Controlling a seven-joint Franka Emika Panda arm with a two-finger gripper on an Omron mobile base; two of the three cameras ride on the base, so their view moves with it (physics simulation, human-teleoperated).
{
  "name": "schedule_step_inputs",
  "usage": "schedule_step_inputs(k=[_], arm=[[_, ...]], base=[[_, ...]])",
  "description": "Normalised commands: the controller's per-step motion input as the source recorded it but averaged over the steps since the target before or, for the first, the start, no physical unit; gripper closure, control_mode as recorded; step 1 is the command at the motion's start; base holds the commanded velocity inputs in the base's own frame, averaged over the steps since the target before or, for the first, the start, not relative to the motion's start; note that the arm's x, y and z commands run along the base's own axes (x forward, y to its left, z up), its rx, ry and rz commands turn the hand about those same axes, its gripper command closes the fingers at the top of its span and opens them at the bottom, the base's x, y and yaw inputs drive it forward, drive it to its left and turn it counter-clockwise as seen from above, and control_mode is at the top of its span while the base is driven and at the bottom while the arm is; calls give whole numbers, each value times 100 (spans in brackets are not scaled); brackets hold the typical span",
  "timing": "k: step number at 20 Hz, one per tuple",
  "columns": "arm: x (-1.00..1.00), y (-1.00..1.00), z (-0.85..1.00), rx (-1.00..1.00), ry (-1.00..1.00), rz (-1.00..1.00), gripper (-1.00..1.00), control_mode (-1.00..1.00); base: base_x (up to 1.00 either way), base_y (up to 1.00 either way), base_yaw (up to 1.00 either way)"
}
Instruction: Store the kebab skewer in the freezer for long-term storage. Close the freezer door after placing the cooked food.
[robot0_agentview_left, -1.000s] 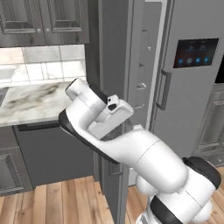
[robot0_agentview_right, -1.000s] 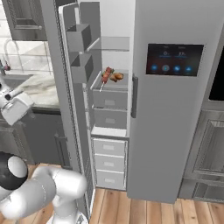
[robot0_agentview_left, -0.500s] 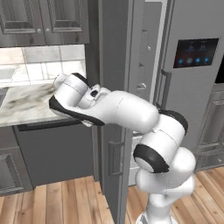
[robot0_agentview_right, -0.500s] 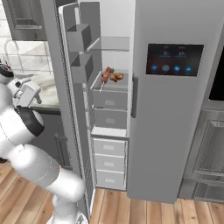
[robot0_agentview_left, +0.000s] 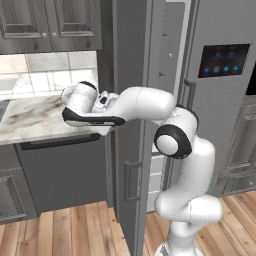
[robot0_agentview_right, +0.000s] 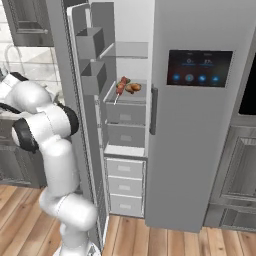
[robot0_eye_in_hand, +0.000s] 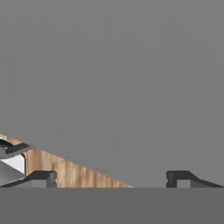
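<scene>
Kebab skewer (robot0_agentview_right: 125, 87) — apparently inside freezer (robot0_agentview_right: 127, 125)

Light is even and diffuse across both base views, with no single source to pick out. Surfaces look flat and matte, free of glare. Soft shading darkens the underside of the white arm (robot0_agentview_left: 145, 102) and the wall cabinets (robot0_agentview_left: 50, 22). The tiled backsplash reads brightest. Edges are soft, slightly blurred. The hand view shows the freezer door (robot0_eye_in_hand: 122, 78) as uniform, textureless grey.
</scene>
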Motion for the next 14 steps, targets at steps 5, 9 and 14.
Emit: schedule_step_inputs(k=[5, 9, 14], arm=[[62, 6, -1, -9, -1, 17, -100, -100], [37, 1, 0, -10, 1, 8, -100, -100], [16, -52, 0, -10, 5, 0, -100, -100]], base=[[0, 0, 0], [0, 0, 0], [0, 0, 0]])
